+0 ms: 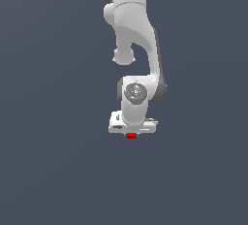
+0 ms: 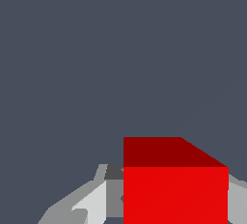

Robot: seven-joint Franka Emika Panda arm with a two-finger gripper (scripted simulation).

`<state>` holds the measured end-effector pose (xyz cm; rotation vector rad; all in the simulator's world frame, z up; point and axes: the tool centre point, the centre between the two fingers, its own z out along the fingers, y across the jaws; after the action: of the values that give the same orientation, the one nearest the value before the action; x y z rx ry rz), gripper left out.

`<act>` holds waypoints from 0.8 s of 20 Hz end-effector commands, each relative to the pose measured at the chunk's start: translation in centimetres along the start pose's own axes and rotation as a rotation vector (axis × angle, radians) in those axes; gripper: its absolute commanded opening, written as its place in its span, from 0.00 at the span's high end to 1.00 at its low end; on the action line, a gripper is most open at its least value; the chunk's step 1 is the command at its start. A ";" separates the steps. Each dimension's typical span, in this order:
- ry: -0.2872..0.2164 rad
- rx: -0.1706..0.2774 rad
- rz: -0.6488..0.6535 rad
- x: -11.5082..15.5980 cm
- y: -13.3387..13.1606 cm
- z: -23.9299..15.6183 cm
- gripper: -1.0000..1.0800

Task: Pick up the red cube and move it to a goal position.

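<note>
The red cube [image 1: 131, 136] is a tiny bright red block that shows just under the white hand of my gripper [image 1: 131, 132] in the exterior view, near the middle of the picture. In the wrist view the red cube [image 2: 175, 194] fills the space between the two grey fingers [image 2: 94, 203], which press against its sides. The gripper [image 2: 173, 208] is shut on the cube. The fingertips are hidden by the hand in the exterior view. No goal marker shows in either view.
A plain dark grey-blue surface [image 1: 53, 161] fills both views. The white arm [image 1: 133, 30] reaches down from the top of the exterior view. No other object shows.
</note>
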<state>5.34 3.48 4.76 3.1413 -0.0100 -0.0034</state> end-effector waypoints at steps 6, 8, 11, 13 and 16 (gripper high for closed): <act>0.002 0.000 0.000 -0.4 -1.8 -6.4 1.00; 0.002 0.000 0.000 -0.5 -2.3 -8.2 1.00; 0.002 0.000 0.000 -0.6 -3.0 -10.6 1.00; 0.002 0.000 0.000 -0.6 -3.4 -11.8 1.00; 0.002 0.000 0.000 -0.6 -3.7 -13.1 1.00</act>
<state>4.80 7.06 17.19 3.1418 -0.0084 0.0019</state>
